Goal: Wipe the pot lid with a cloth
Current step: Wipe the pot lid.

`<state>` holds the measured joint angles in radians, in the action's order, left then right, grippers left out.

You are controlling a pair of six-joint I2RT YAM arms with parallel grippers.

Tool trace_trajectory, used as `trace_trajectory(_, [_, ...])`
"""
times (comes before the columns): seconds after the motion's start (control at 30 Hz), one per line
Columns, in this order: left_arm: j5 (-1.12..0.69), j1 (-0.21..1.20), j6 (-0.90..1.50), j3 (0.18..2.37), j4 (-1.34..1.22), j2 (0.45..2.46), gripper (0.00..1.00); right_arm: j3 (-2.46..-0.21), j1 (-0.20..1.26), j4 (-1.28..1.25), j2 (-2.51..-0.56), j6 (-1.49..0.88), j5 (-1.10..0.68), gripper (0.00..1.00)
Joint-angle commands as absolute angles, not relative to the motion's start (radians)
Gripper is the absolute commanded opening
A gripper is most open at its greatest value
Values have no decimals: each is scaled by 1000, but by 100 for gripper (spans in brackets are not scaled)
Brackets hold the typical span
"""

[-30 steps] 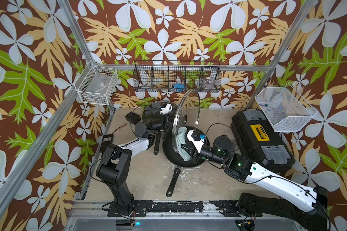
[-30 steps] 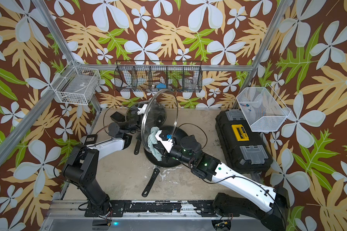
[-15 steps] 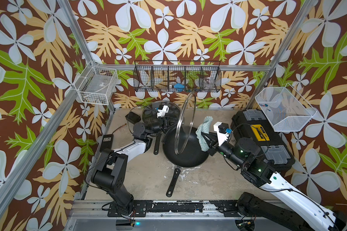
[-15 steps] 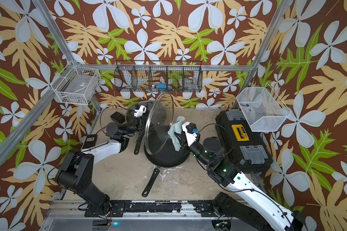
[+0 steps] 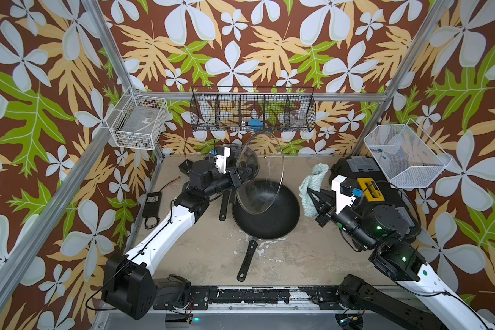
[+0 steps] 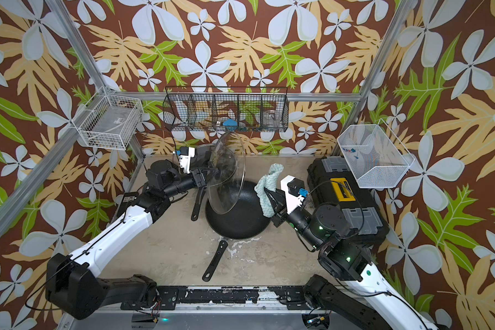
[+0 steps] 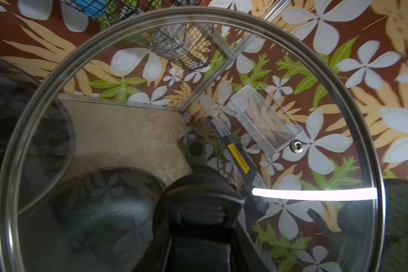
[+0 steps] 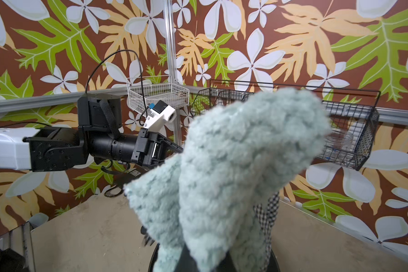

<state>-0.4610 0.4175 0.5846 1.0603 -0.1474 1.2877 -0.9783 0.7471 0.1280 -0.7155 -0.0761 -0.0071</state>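
The pot lid (image 5: pixel 269 160) (image 6: pixel 229 183), clear glass with a silvery rim, stands on edge in the air above a black pan (image 5: pixel 269 225). My left gripper (image 5: pixel 242 173) (image 6: pixel 212 173) is shut on its black handle (image 7: pixel 198 207). In the left wrist view the lid (image 7: pixel 127 131) fills the frame. The fluffy pale teal cloth (image 5: pixel 312 185) (image 6: pixel 269 188) (image 8: pixel 233 164) hangs bunched from my right gripper (image 5: pixel 310 193) (image 6: pixel 267 191), which is shut on it. The cloth is to the right of the lid, with a gap between them. It hides the right fingertips.
A smaller glass lid (image 5: pixel 229 151) (image 7: pixel 21 141) lies behind the left gripper. A second pan handle (image 5: pixel 225 205) sticks out left of the pan. A black toolbox (image 5: pixel 366 177) is at the right, a power adapter (image 5: pixel 152 200) at the left. Wire baskets (image 5: pixel 252 110) (image 5: pixel 137 123) (image 5: pixel 403 155) hang on the walls.
The right gripper has drawn the cloth off the lid's face and away to the right. The left gripper has lowered and turned the lid, which stays in its grip.
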Motion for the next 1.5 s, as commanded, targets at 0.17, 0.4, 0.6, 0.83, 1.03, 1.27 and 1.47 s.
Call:
trace_trajectory(0.17, [-42, 576, 131, 1040, -114, 1214, 0, -968, 783, 135, -798, -81, -24, 0])
trace_trajectory(0.4, [169, 751, -85, 1031, -139, 1209, 0, -1014, 879, 194, -924, -116, 147, 0])
trace_trajectory(0.6, [222, 806, -192, 953, -253, 1155, 0, -1050, 885, 257, -997, -153, 299, 0])
trace_trajectory(0.83, [221, 819, -225, 940, -289, 1124, 0, -1041, 889, 271, -1037, -162, 217, 0])
trace_trajectory(1.03, [209, 830, -207, 966, -285, 1132, 0, -1011, 988, 236, -1076, -172, 198, 0])
trace_trajectory(1.27, [205, 837, -192, 980, -282, 1129, 0, -1015, 1086, 206, -1164, -183, 213, 0])
trace_trajectory(1.47, [185, 836, -218, 955, -296, 1118, 0, -1009, 1079, 233, -1098, -164, 349, 0])
